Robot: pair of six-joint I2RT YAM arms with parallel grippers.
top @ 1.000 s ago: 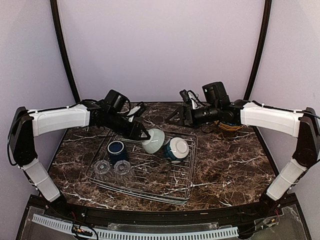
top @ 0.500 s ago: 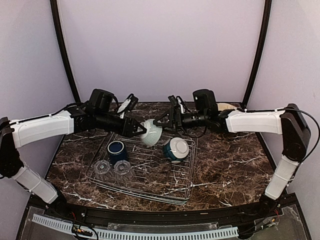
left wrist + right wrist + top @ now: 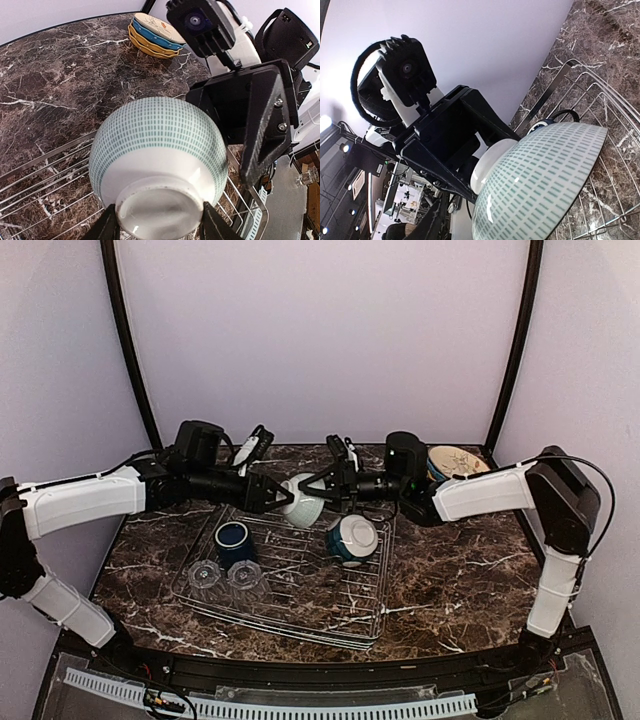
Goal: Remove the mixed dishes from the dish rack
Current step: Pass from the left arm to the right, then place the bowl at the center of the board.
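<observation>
The left tool (image 3: 284,498) pinches the bowl (image 3: 305,502) by its foot over the far edge of the rack (image 3: 300,585), so letting go before the closing right tool (image 3: 330,483) grips its rim would drop it.

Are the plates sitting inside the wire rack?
No, the stacked plates lie on the table, outside the dish rack, past its far right corner.

Patterned bowl (image 3: 305,500) tilted on its side above the rack's (image 3: 330,612) far edge. Second bowl (image 3: 352,538) on its side inside, right. Mug (image 3: 233,539) upside down and glasses (image 3: 205,574) inside, left. Plates (image 3: 455,461) stacked beyond its far-right corner.
</observation>
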